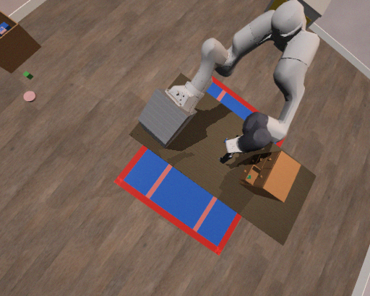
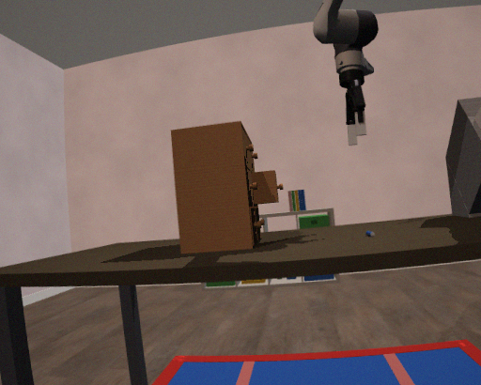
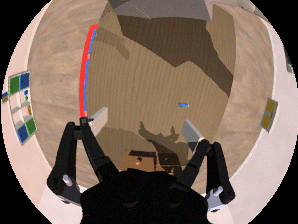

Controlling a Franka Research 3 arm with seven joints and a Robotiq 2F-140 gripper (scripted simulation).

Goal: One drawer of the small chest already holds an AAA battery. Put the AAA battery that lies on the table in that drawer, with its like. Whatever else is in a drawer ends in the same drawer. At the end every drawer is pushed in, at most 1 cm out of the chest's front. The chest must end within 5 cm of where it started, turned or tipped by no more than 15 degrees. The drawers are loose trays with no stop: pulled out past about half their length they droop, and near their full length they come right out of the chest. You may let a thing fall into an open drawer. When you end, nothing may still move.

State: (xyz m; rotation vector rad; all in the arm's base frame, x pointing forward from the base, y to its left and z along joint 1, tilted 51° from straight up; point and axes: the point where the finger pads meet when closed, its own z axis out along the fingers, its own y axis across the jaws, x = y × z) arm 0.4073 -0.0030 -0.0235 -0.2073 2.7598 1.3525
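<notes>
White rounded arm links [image 1: 295,68], dark grey wrist joint [image 1: 256,131], black linkage hand [image 2: 355,123] with pale grey fingertip pads [image 2: 352,135], grey box pedestal [image 1: 161,120].

A room with pale pink walls, a wood-plank floor and a dark brown desk.

The desk [image 2: 125,263] has a dark wood-grain top and dark legs [image 2: 133,324] under its near left corner. A blue mat with a red border and pink stripes [image 1: 183,202] lies on the plank floor [image 1: 78,216], partly under the desk's edge. Pale pink walls [image 2: 125,117] meet a grey ceiling [image 2: 125,28], with a light baseboard [image 1: 349,54] along the floor. Past the desk's far edge, a low white shelf [image 2: 313,212] stands against the back wall, holding upright books [image 2: 297,200] and a green bin [image 2: 315,221].
</notes>
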